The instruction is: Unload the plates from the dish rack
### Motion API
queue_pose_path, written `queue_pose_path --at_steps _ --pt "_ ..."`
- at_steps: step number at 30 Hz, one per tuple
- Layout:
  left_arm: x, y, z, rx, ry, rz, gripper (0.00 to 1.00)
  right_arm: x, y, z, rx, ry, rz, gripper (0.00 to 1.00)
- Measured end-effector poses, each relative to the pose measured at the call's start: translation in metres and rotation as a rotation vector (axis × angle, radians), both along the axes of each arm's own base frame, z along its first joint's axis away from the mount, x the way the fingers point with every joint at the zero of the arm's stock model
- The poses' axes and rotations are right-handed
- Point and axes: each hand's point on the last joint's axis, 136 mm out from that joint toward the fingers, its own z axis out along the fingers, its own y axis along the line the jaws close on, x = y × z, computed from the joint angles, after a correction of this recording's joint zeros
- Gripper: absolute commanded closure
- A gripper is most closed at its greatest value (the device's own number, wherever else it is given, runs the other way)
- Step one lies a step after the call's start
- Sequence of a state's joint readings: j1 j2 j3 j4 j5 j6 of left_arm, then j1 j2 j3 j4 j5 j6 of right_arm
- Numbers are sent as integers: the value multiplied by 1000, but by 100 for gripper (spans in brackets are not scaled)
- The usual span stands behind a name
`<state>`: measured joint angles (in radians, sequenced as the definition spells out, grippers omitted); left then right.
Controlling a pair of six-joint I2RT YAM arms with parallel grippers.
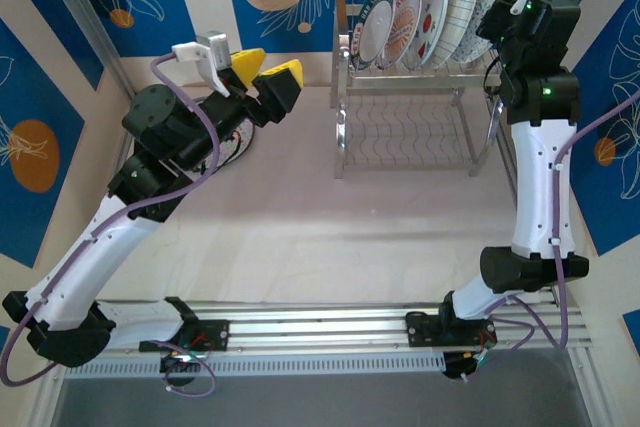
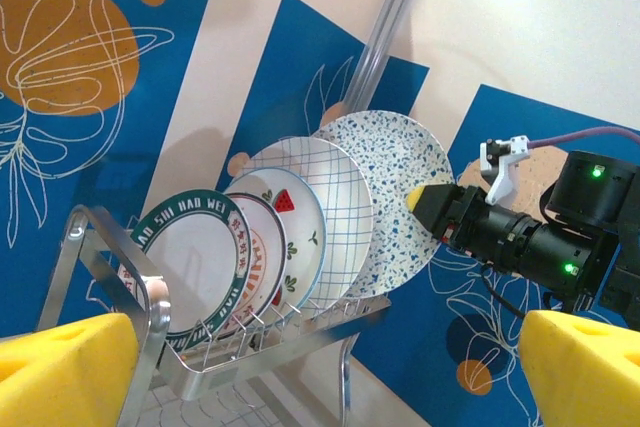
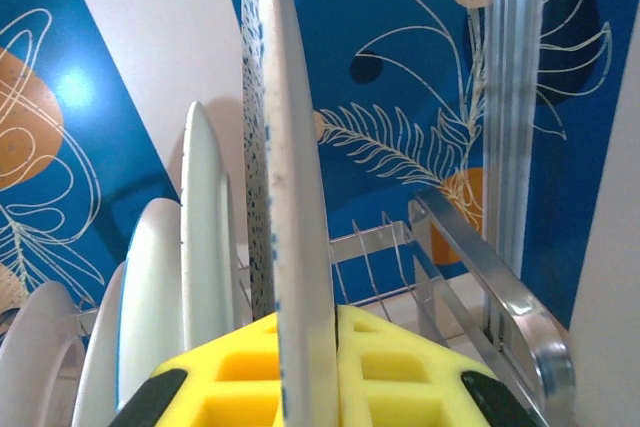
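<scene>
Plates (image 1: 410, 22) stood crowded. The right gripper (image 3: 305, 377) pinched the speckled plate (image 3: 292, 207) by its rim, and the left gripper (image 1: 268, 75) gaped empty. A tilted lift could knock neighbours.

- dish rack (image 1: 405, 137): shiny steel wire, 2 tiers, upright on 4 legs
- 5 plates (image 1: 405, 27) stand on edge, close together, in its slotted upper shelf
- In order: green-rimmed lettered plate (image 2: 190, 272), orange-patterned plate (image 2: 262, 259), watermelon plate (image 2: 300, 242), grid-lined plate (image 2: 335, 185), then the largest, the speckled plate (image 2: 395, 177)

Plates (image 1: 415, 19) upright in dish rack (image 1: 405, 139) upper shelf; right gripper (image 3: 305, 357) around rim of rightmost plate (image 2: 398, 197); left gripper (image 1: 268, 69) left of rack.
</scene>
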<state>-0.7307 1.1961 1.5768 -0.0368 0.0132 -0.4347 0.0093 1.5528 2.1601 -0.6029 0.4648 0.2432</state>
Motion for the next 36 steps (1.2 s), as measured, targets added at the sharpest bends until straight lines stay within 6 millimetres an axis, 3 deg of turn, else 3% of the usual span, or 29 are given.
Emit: queue_pose_path --at_steps 10,23,30,36 --pt "2 -5 7 -17 -18 -13 1 -28 -13 12 -28 -9 -81 100" --pt "-2 -19 18 -74 -44 -100 0 -103 -25 45 25 -99 -160 100" --pt "-5 -28 19 -105 -21 -168 0 -130 -23 35 66 -67 -160 100" --pt "-2 -44 6 -141 63 -251 0 -153 -21 23 102 -25 -153 100"
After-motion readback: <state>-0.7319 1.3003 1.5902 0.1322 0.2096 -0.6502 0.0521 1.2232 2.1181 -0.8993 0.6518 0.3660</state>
